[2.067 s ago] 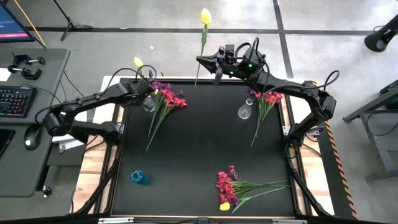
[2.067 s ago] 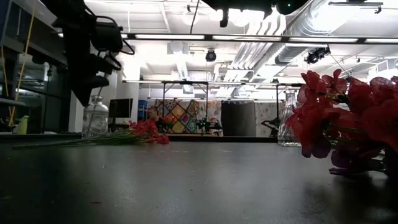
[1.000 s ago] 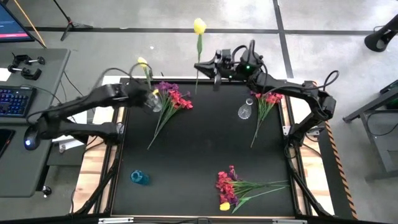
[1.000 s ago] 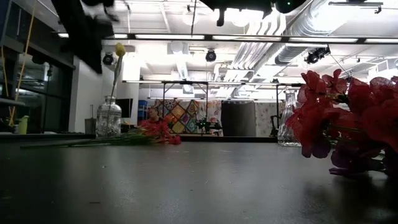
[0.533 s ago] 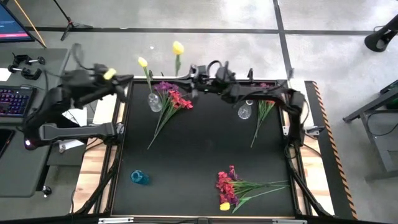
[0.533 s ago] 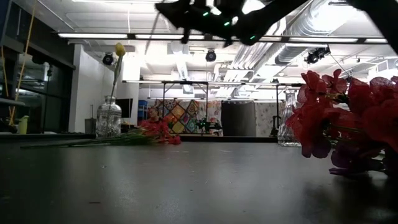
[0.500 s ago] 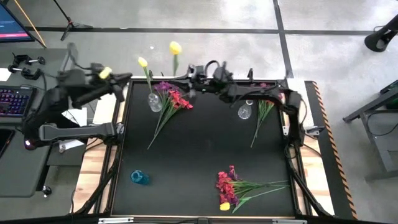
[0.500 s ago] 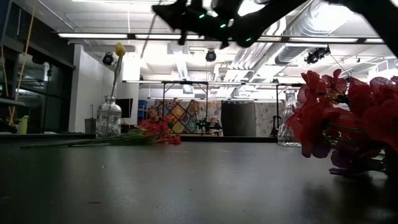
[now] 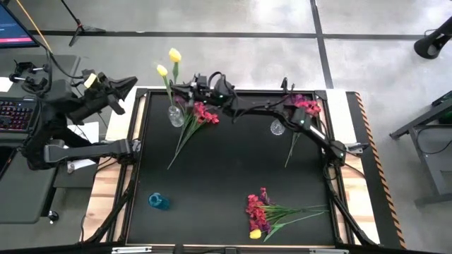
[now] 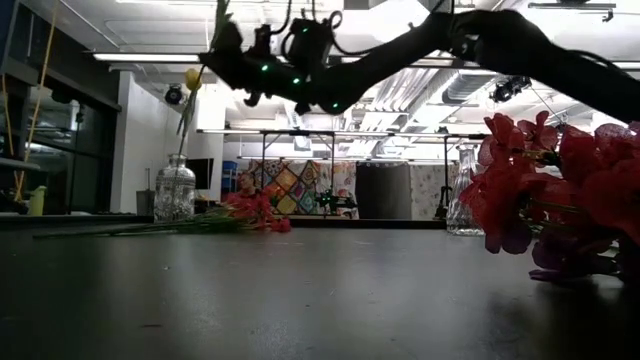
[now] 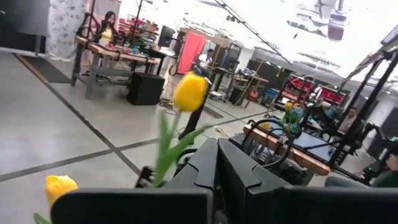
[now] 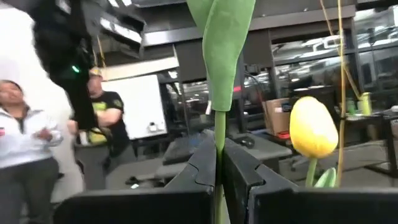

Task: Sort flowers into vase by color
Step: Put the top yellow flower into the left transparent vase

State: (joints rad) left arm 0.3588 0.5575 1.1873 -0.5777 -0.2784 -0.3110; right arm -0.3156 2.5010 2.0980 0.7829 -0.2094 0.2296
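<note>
1. The black desk (image 9: 233, 176) carried loose flowers: a red-purple bunch (image 9: 189, 120) lying beside a clear vase (image 9: 174, 115) at the far left, another bunch (image 9: 299, 121) near a second clear vase (image 9: 277, 127) at the far right, and a mixed bunch (image 9: 272, 214) at the near edge.
2. The right tool (image 9: 185, 90) reached across to the far left corner, clamped on a yellow tulip (image 9: 174, 56) by its stem, above the left vase.
3. The left tool (image 9: 127, 86) waited off the desk's left side, fingers closed, empty.
4. One yellow tulip (image 9: 162, 70) stood in the left vase.
5. A small blue vase (image 9: 158, 201) sat near-left.
</note>
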